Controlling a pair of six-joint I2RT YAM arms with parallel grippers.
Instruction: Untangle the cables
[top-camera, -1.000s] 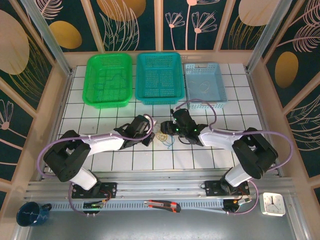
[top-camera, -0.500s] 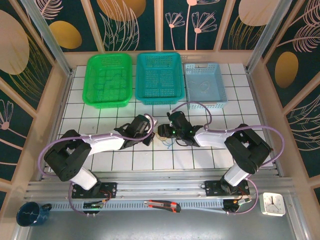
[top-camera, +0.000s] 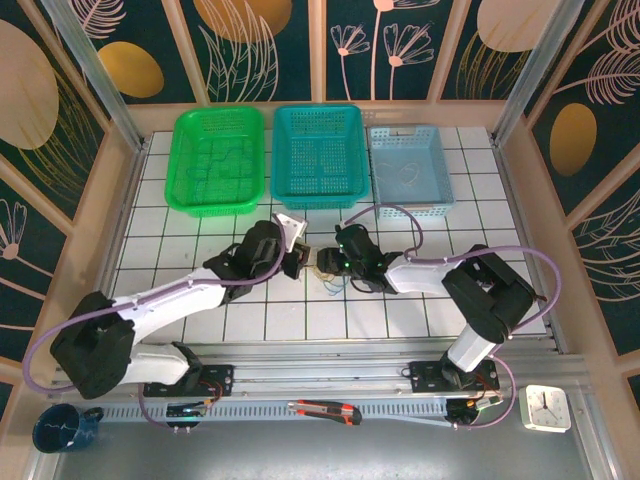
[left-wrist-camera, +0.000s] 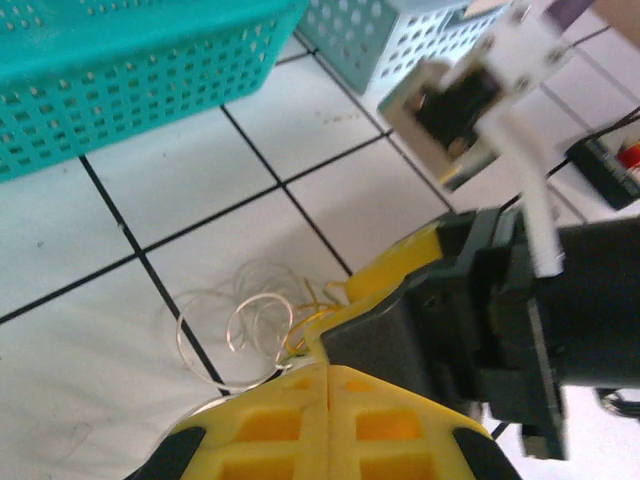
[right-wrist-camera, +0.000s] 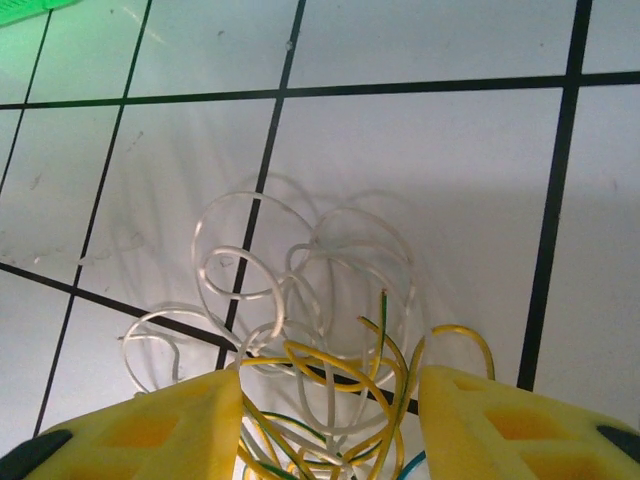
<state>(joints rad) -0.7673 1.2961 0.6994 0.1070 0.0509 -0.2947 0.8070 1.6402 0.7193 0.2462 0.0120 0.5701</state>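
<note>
Looking down from the top camera: the cables (top-camera: 331, 276) lie in one small clump on the white tiled table (top-camera: 180, 230), about mid-table, in front of the teal basket (top-camera: 320, 202) but well apart from it. The left gripper (top-camera: 296, 262) is just left of the clump and the right gripper (top-camera: 324, 262) is over it, the two almost touching (jaws too small to read here).

Left wrist: the left gripper's yellow fingers (left-wrist-camera: 270, 425) are pressed flat together, closed, tip at the clump's edge. I cannot tell if a strand is pinched. Pale loops lie across a black grout line, with the right gripper's black-and-yellow body just beside them.

Right wrist: the right gripper's fingers (right-wrist-camera: 170, 430) stand apart, open, straddling the clump. Pale, yellow and green wires loop through each other on the tile, with a bit of blue at the bottom edge.
</note>
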